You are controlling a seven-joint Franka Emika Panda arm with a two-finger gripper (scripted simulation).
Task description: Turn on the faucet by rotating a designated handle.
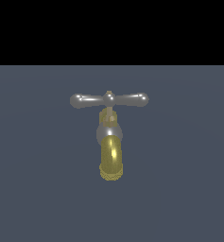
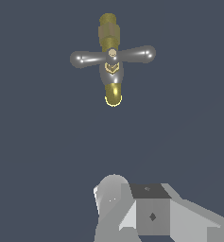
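Note:
The faucet point(image 1: 110, 137) stands on the dark grey floor in the middle of the exterior view, its gold curved spout point(image 1: 111, 158) facing the camera. The handle point(image 1: 108, 99), a silver-grey crossbar with a central ball knob, sits on top with its arms level, pointing to the exterior view's left and right. The wrist view shows the faucet point(image 2: 112, 71) from above, with the handle point(image 2: 112, 56) across it. Grey parts of my gripper point(image 2: 132, 208) show at the picture's edge, well apart from the faucet. Its fingertips are not clear, and it does not show in the exterior view.
The flat dark grey floor point(image 1: 179, 189) surrounds the faucet on all sides. A black band fills the top of the exterior view.

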